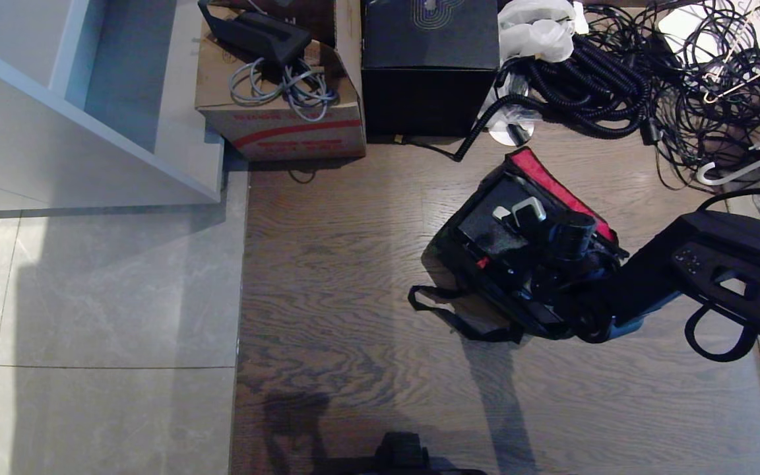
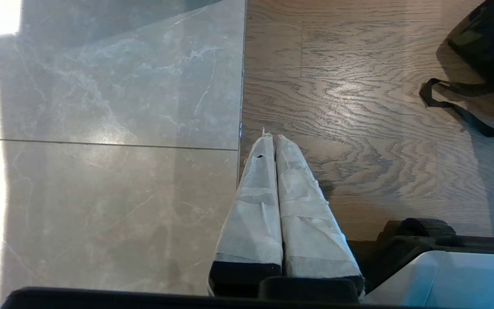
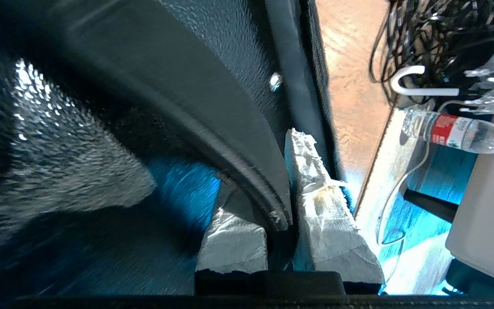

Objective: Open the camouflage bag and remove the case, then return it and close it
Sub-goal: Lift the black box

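Camouflage bag (image 1: 485, 277) lain open at right centre of the head view, red flap lining (image 1: 555, 185) exposed, right gripper (image 3: 279, 214) clamped on the case (image 3: 212, 86) edge, left gripper (image 2: 275, 141) closed, held empty above the floor (image 2: 358, 107).

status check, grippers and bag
Right gripper shut on bag edge, flap open, case inside. Left gripper shut, parked. Cables beyond bag, clear.

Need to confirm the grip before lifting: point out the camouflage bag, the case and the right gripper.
camouflage bag (image 1: 555, 179): head view, red flap lining.
case (image 1: 485, 232): head view, speckled top face.
right gripper (image 3: 279, 201): right wrist view, between fingertips pinching a dark curved edge.
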`<state>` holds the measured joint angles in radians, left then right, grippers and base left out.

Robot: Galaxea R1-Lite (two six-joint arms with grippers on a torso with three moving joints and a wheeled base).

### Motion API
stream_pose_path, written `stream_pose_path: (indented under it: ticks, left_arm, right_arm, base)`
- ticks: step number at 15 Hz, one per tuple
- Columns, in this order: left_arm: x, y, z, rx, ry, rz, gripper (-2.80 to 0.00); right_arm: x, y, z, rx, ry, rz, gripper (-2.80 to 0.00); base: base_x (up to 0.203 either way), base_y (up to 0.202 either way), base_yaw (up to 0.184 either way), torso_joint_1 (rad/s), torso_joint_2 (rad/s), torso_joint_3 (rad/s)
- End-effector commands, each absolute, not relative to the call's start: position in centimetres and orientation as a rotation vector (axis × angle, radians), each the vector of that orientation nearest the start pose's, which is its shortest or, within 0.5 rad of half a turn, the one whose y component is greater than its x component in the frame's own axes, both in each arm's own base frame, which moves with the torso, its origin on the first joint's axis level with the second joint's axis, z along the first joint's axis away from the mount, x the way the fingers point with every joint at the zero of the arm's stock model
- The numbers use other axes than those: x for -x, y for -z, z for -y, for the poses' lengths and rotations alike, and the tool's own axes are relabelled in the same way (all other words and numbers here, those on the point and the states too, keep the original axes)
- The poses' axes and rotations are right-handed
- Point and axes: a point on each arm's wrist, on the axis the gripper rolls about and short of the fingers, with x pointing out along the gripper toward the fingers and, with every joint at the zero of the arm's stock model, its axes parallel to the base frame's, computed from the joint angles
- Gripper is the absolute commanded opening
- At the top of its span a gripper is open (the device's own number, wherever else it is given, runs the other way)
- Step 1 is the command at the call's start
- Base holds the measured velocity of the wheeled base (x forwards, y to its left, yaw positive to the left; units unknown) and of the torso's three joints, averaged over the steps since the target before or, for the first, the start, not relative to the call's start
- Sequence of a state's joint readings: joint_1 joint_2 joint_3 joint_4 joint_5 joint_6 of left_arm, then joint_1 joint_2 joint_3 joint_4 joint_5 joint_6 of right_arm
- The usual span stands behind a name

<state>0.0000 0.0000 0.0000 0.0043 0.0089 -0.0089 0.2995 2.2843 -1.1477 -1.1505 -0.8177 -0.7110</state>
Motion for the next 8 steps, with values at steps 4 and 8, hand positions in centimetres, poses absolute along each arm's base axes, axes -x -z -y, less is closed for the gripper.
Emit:
stream_pose_path:
  ticks: [4, 8]
  left_arm:
    - [2.3, -7.5, 0.0, 0.009, -0.009, -0.003, -2.80]
    - [2.3, -7.5, 0.0, 0.009, -0.009, -0.003, -2.80]
  right_arm:
    - [-37.8, -17.6, -11.2, 0.611, 0.543, -0.045, -2.80]
    - [-34.9, -21.0, -10.7, 0.606, 0.543, -0.004, -2.80]
  base:
    - [0.000, 0.000, 0.000, 0.000, 0.00, 0.000]
    - [0.000, 0.000, 0.000, 0.000, 0.00, 0.000]
